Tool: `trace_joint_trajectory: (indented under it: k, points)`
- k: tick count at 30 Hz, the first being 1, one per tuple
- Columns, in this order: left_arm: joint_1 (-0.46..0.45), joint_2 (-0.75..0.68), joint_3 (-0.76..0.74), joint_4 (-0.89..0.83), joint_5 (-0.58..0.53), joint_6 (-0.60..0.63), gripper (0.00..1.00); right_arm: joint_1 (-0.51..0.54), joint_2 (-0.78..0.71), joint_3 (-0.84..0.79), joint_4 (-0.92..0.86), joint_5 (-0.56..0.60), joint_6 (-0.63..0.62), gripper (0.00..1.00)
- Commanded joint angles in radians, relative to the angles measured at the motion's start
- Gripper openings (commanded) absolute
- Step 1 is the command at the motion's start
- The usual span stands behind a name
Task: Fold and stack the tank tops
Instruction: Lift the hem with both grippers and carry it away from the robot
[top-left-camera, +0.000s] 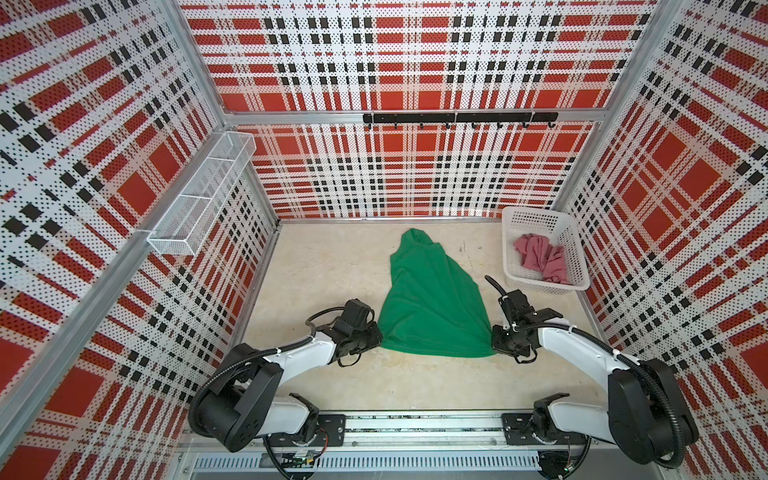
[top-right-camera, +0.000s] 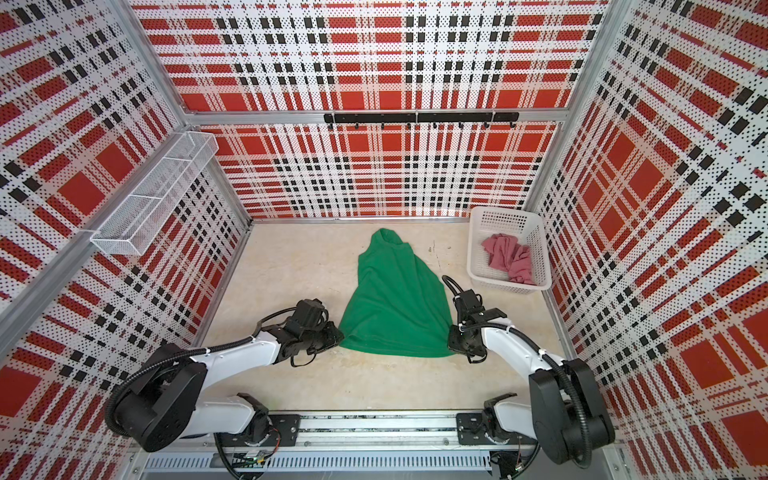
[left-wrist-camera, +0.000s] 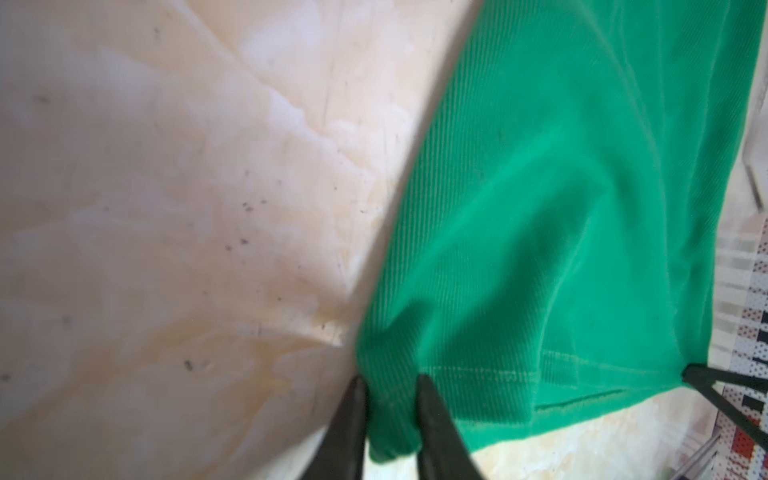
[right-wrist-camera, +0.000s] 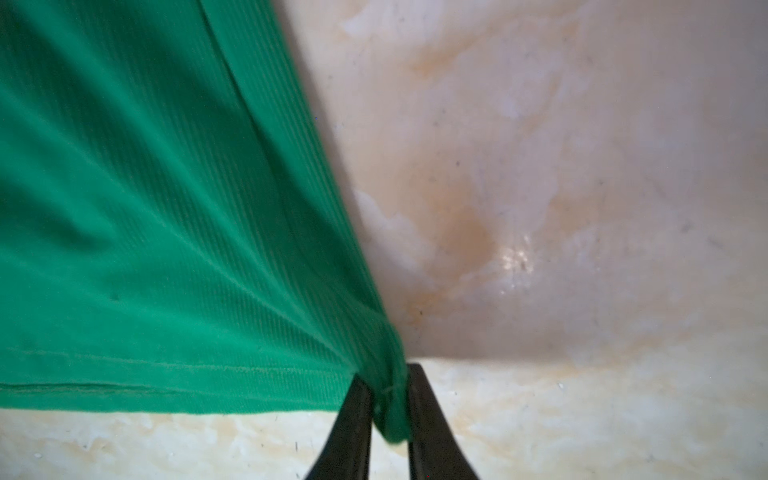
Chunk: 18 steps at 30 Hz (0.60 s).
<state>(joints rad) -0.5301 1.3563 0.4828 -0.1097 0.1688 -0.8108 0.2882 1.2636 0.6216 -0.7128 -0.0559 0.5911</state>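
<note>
White basket (top-left-camera: 536, 226), wire mesh shelf (top-left-camera: 199, 195), black hook rail (top-left-camera: 457, 117), plaid walls (top-left-camera: 415, 54)

Left end effector (left-wrist-camera: 390, 380), right end effector (right-wrist-camera: 387, 374): clamped.

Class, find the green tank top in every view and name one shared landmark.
Top view: green tank top on the table, between left gripper and right gripper.
Top view: same place.
Left wrist: large, a corner pinched by the left gripper.
Right wrist: large, the other corner pinched by the right gripper.
Shared landmark: its stitched hem.
</note>
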Motion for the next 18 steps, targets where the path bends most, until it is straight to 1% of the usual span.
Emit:
trace_joint_trajectory:
  k: [1,3,4,6,9,12,13,15,18]
  points:
    - [0.005,0.004,-0.013,-0.040,-0.024,0.004,0.09,0.005,-0.027,0.005,-0.005,0.013,-0.001,0.02]
    - [0.023,-0.022,-0.002,-0.053,-0.033,0.012,0.02,0.005,-0.029,0.009,-0.005,0.011,-0.003,0.02]
    - [0.036,-0.042,0.014,-0.069,-0.042,0.019,0.00,0.005,-0.032,0.017,-0.009,0.011,-0.006,0.01]
    - [0.058,-0.086,0.065,-0.116,-0.069,0.044,0.00,0.009,-0.051,0.051,-0.027,0.011,-0.010,0.01]
    - [0.094,-0.140,0.190,-0.180,-0.136,0.099,0.00,0.010,-0.099,0.139,-0.046,0.021,-0.019,0.00]
    - [0.110,-0.143,0.360,-0.233,-0.227,0.180,0.00,0.010,-0.104,0.280,-0.076,0.030,-0.031,0.00]
    - [0.113,-0.137,0.423,-0.241,-0.245,0.205,0.00,0.009,-0.096,0.344,-0.084,0.031,-0.070,0.00]
    - [0.118,-0.123,0.541,-0.242,-0.268,0.248,0.00,0.011,-0.078,0.452,-0.088,0.028,-0.090,0.00]
    - [0.119,-0.098,0.737,-0.268,-0.335,0.327,0.00,0.011,-0.047,0.622,-0.082,0.041,-0.129,0.00]
